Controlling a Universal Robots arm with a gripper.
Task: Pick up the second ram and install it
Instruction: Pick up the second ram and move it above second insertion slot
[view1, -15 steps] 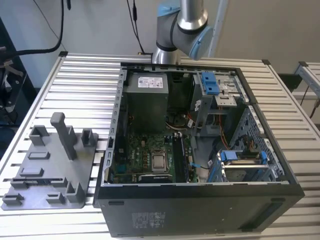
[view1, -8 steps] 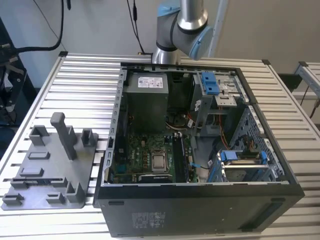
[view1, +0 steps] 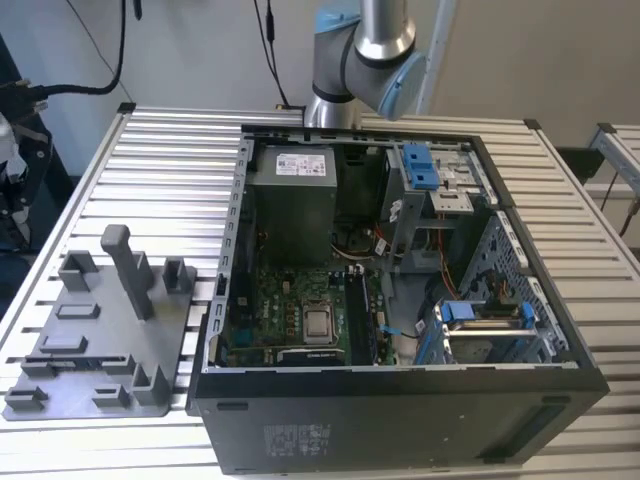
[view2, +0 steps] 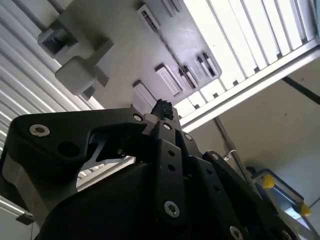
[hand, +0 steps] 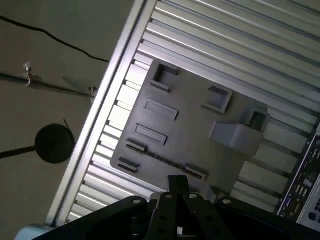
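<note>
The gripper (hand: 177, 182) is hanging above the grey tray (hand: 185, 127), over the tray's edge where the small slotted holders (hand: 135, 146) are sitting. The slatted table (hand: 225, 30) is lying under the tray. In both wrist views its fingers are showing drawn together to a narrow tip with no board between them, so the hand is looking closed on nothing.

In the exterior view a thin dark board is standing in the tray's holders. The second ram cannot be picked out for sure. Two dark narrow strips (view1: 362, 315) are standing on the motherboard inside the open case (view1: 400, 420), which is sitting just beside the tray. The strips are well apart from the tray, past the case wall nearest it. The board in the tray's holders is probably the second ram, though that is a judgement.

Several things are threatening from here. If that board is going only partly home into its slot, with one end riding high, it is risking a bad contact. If the arm is heading down toward the tray with its tip closed, it is risking a knock on the tray's tall post (view1: 125, 270) or its blocks. Any travel from tray to case is also risking a clip on the case wall nearest the tray
</note>
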